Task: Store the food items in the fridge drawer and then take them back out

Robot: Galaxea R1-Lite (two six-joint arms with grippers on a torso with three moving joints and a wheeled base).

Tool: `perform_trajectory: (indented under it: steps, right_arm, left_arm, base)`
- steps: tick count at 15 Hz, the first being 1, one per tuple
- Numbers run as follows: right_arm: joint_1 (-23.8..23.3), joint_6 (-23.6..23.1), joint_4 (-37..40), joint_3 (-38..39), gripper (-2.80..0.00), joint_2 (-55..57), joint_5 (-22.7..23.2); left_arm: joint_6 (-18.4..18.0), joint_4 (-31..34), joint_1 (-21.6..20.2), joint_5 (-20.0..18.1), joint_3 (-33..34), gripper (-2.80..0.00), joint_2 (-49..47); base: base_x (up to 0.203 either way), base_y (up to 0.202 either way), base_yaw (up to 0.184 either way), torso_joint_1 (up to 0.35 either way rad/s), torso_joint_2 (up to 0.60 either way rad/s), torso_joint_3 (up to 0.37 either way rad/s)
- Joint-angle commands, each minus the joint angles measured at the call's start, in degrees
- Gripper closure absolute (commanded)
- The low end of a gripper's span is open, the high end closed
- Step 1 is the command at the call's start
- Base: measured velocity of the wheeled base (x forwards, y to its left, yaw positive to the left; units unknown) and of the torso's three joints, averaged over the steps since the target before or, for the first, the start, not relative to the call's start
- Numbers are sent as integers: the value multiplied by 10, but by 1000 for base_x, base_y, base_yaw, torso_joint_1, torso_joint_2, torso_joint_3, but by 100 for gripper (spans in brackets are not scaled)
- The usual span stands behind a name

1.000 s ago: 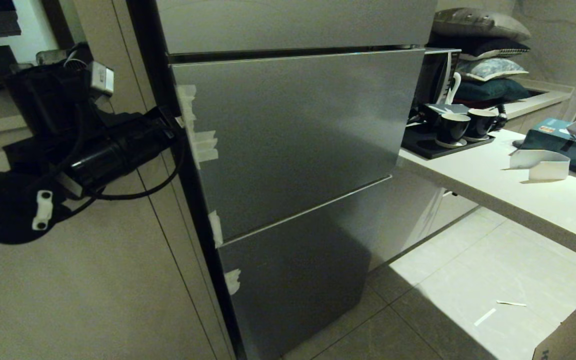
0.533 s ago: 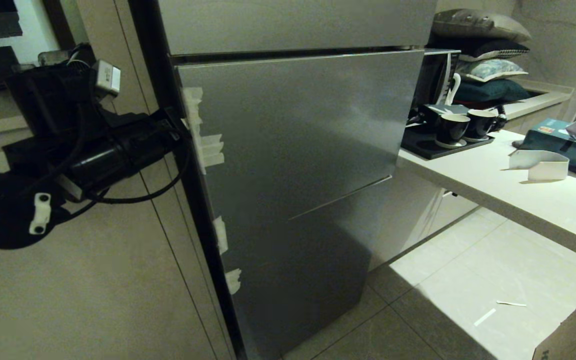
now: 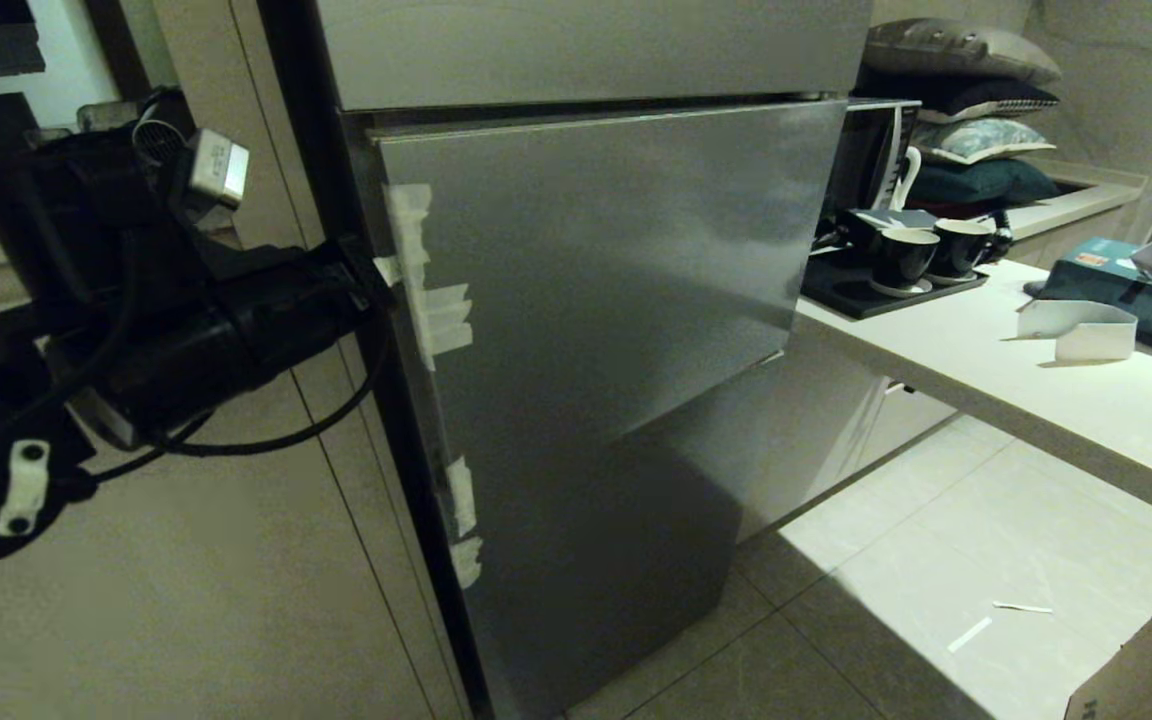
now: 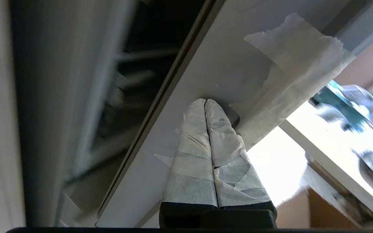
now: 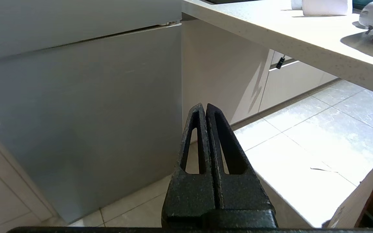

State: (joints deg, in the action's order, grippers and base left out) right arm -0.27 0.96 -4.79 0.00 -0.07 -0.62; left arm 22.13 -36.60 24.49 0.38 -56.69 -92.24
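Note:
The grey middle fridge door (image 3: 616,270) stands slightly ajar at its left edge, where strips of white tape (image 3: 436,310) are stuck. My left gripper (image 3: 374,272) reaches in at that edge. In the left wrist view it (image 4: 205,101) is shut, its tape-wrapped fingers (image 4: 193,152) pressed tip-first against the door's inner side (image 4: 186,97) beside the tape (image 4: 290,74). A dark fridge interior (image 4: 131,81) shows through the gap. The fridge drawer and the food items are hidden. My right gripper (image 5: 205,106) is shut on nothing, parked low over the floor by the lower fridge door (image 5: 76,106).
A pale counter (image 3: 986,370) juts out right of the fridge, bearing a black tray with dark cups (image 3: 901,258), a teal box (image 3: 1126,280) and a white paper holder (image 3: 1081,330). A cardboard box (image 3: 1146,660) stands at the lower right on the tiled floor (image 3: 916,600). Beige cabinet panels (image 3: 186,560) flank the fridge's left.
The middle door has swung further out, its taped left edge shifting rightward. My left arm has drawn back and lower with it. The right arm has not moved.

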Motion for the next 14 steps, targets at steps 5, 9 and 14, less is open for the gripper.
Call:
perform_trajectory:
  steps: [5, 9, 14]
  right_arm:
    - [0, 0, 0, 18, 0, 0, 0]
    - [0, 0, 0, 18, 0, 0, 0]
    - [0, 0, 0, 18, 0, 0, 0]
  left_arm:
    - [0, -3, 75, 7, 31, 0, 27]
    - [-20, -4, 119, 32, 36, 0, 22]
    - [-23, -4, 168, 37, 79, 0, 56]
  base:
    - [0, 0, 0, 0, 0, 0]
    - [0, 0, 0, 0, 0, 0]
    - [0, 0, 0, 0, 0, 0]
